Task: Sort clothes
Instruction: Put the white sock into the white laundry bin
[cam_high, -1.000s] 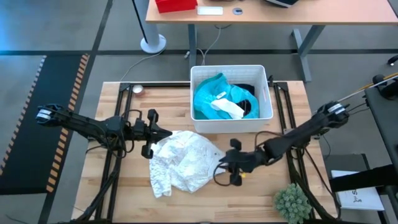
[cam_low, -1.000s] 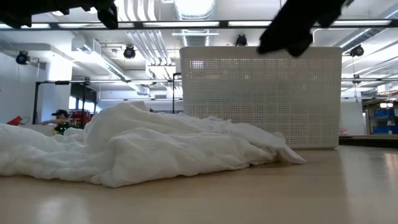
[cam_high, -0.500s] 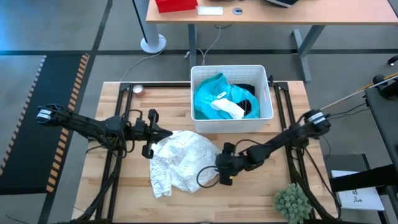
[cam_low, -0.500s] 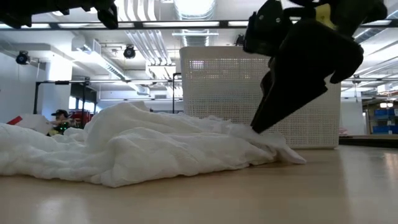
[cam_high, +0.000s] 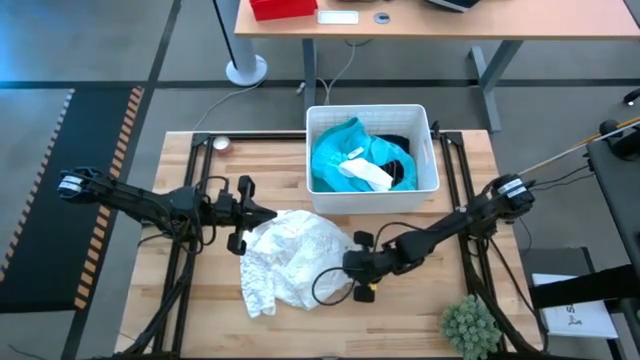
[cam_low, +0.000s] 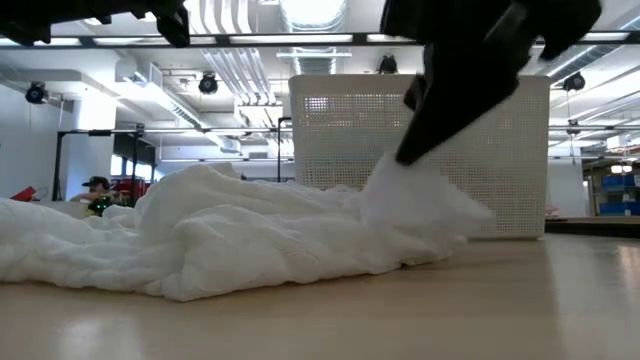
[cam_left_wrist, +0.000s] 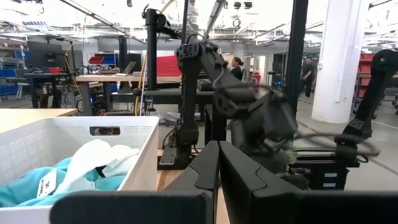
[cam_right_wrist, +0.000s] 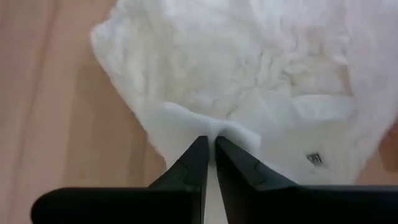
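A white lacy garment (cam_high: 295, 258) lies crumpled on the wooden table in front of the white bin (cam_high: 432, 165); it also shows in the low view (cam_low: 200, 235). The bin holds turquoise (cam_high: 335, 155), white and black clothes. My right gripper (cam_high: 351, 263) is shut on the white garment's right edge and also shows in the low view (cam_low: 405, 160). My left gripper (cam_high: 270, 212) is shut and empty just left of the garment's far end, above the table. My right gripper pinches a fold at the white garment's right edge (cam_right_wrist: 208, 129) between its two fingers. The fingers slant down from the table's right side. That edge is pulled up off the table (cam_low: 415, 195); the remainder of the garment lies on the wood.
A small green plant (cam_high: 470, 325) stands at the table's near right corner. Black frame rails (cam_high: 190, 240) run along the table's left and right sides. A desk (cam_high: 430, 20) stands beyond the table's far edge.
My right gripper has come down and gone left to the white garment's right edge, shut on it and started to lift it. That edge has risen off the table; the garment's left part has stayed where it was.
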